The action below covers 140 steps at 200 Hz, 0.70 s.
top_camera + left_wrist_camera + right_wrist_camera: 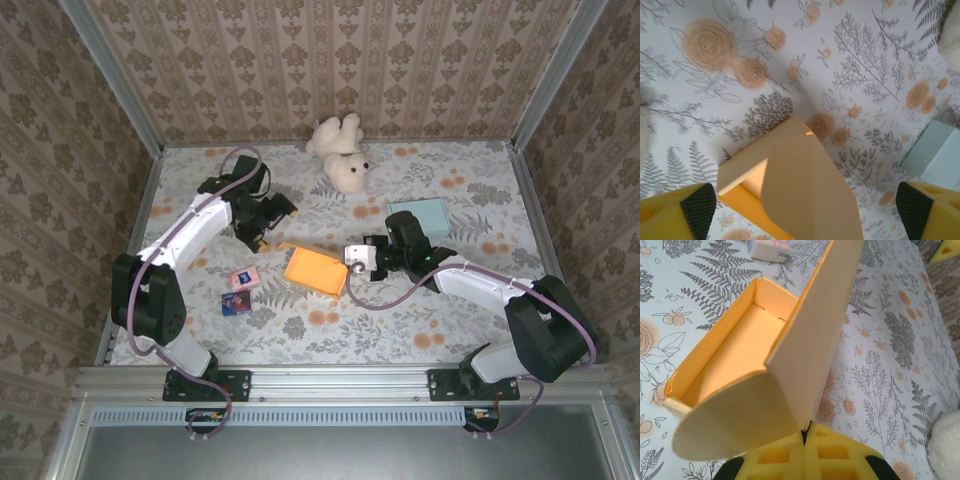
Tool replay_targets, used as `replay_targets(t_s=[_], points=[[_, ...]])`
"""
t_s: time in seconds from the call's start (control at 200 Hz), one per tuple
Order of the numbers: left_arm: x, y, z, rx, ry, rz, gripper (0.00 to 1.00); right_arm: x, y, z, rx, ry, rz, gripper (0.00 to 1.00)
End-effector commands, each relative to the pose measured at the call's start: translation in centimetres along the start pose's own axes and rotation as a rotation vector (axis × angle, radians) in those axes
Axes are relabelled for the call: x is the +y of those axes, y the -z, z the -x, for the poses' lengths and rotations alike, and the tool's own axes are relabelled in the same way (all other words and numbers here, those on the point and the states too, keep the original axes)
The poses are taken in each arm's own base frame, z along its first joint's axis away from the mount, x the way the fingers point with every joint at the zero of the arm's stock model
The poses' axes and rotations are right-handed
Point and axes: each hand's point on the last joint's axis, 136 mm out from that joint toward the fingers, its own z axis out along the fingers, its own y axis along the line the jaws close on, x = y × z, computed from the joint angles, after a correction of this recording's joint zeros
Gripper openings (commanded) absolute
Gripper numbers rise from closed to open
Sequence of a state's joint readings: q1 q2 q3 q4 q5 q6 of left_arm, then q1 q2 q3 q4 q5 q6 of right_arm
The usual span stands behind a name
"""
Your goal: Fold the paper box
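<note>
The orange paper box [316,270] lies open in the middle of the table. My right gripper [349,260] is at its right end, shut on the box's raised lid flap [815,340]. In the right wrist view the yellow fingers [840,460] are pressed together on the flap's lower corner, and the box's hollow inside [735,355] faces up. My left gripper [277,226] hovers at the box's far left corner. Its jaws stand wide open, with one fingertip [690,215] on either side of the box [800,190] and neither touching it.
A white plush bear [338,152] lies at the back centre. A pale teal box [420,214] sits just behind my right arm. Two small packets, one pink [243,278] and one dark blue [233,303], lie left of the orange box. Patterned walls enclose the table.
</note>
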State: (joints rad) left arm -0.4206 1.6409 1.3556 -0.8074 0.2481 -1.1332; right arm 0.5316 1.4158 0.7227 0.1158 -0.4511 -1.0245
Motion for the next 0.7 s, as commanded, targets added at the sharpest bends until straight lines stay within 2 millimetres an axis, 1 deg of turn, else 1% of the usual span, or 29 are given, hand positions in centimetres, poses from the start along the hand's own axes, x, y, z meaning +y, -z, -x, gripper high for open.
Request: replay_targets(t_s=[0.0,0.12,0.125,0.14,0.285,0.35,0.415,0.48,0.55,0.64,0.695], points=[[-1.1,-1.1,-1.1,0.055,0.016,-0.013,0.92,-1.2,0.4,1.5,-0.029,0.052,-0.025,0.0],[-1.2,-2.0,-1.0,0.059,0.018,-0.007,0.88,-1.4,0.5,2.0,-0.05,0.042,-0.032,0.0],[-1.4,-2.1,-1.5,0.066,0.004,-0.006,0.88,-1.4,0.5,2.0,-0.05,0.042,-0.032,0.0],[-1.5,-2.3,-2.0,0.073,-0.005,-0.003,0.87,-1.3,0.5,2.0,-0.051,0.04,-0.029,0.0],[-1.6,-3.1,-3.2,0.098,-0.002,-0.004,0.84,-1.5,0.4,2.2,-0.053,0.015,-0.018,0.0],[-1.8,-3.1,-3.7,0.097,-0.005,-0.012,0.83,-1.6,0.3,2.2,-0.052,0.01,-0.019,0.0],[-2.2,-3.1,-4.0,0.09,-0.02,-0.022,0.79,-1.6,0.3,2.1,-0.05,0.007,-0.022,0.0],[-2.6,-2.9,-3.8,0.082,-0.037,-0.02,0.78,-1.5,0.3,2.1,-0.051,0.006,-0.02,0.0],[-2.5,-2.3,-3.0,0.057,-0.064,0.003,0.79,-1.4,0.5,2.1,-0.047,0.003,-0.016,0.0],[-1.1,-1.0,-1.3,-0.031,-0.097,0.086,0.83,-1.1,0.6,1.9,-0.038,0.002,-0.006,0.0],[-0.5,-0.4,-0.7,-0.064,-0.101,0.094,0.84,-1.0,0.6,1.6,-0.03,-0.002,0.0,0.0]])
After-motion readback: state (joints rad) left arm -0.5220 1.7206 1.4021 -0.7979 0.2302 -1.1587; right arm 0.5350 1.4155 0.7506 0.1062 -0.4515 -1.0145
